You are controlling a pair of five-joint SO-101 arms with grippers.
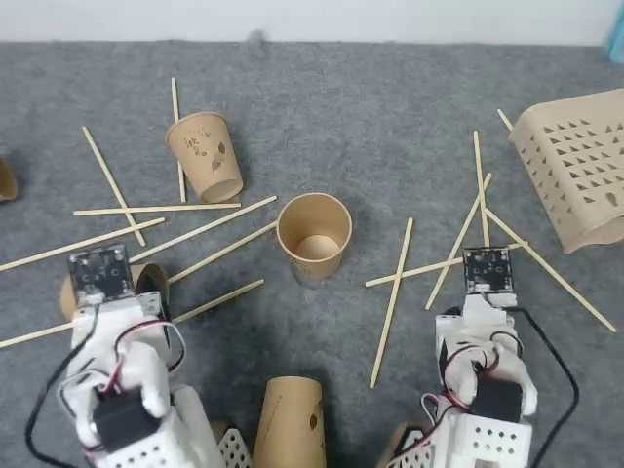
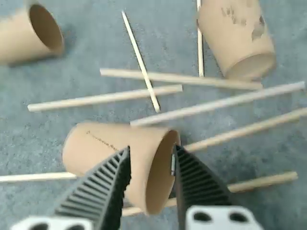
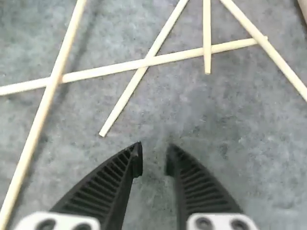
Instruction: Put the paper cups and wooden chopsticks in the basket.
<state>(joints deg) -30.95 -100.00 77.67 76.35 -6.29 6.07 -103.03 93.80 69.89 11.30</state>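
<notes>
My left gripper (image 2: 151, 153) hangs open just above a paper cup (image 2: 120, 153) that lies on its side, one jaw over the cup's body and the other at its rim. This same cup (image 1: 70, 292) lies under the left arm at the lower left. My right gripper (image 3: 153, 160) stands open by a narrow gap over bare carpet, nothing between its fingers, just short of several crossed wooden chopsticks (image 3: 144, 62). The beige basket (image 1: 575, 166) lies tipped at the far right. Another cup (image 1: 313, 234) stands upright mid-table.
A printed cup (image 1: 207, 156) lies at the back left, another cup (image 1: 290, 424) lies between the arms, and one more (image 1: 5, 180) sits at the left edge. Chopsticks (image 1: 392, 302) are scattered over the grey carpet on both sides.
</notes>
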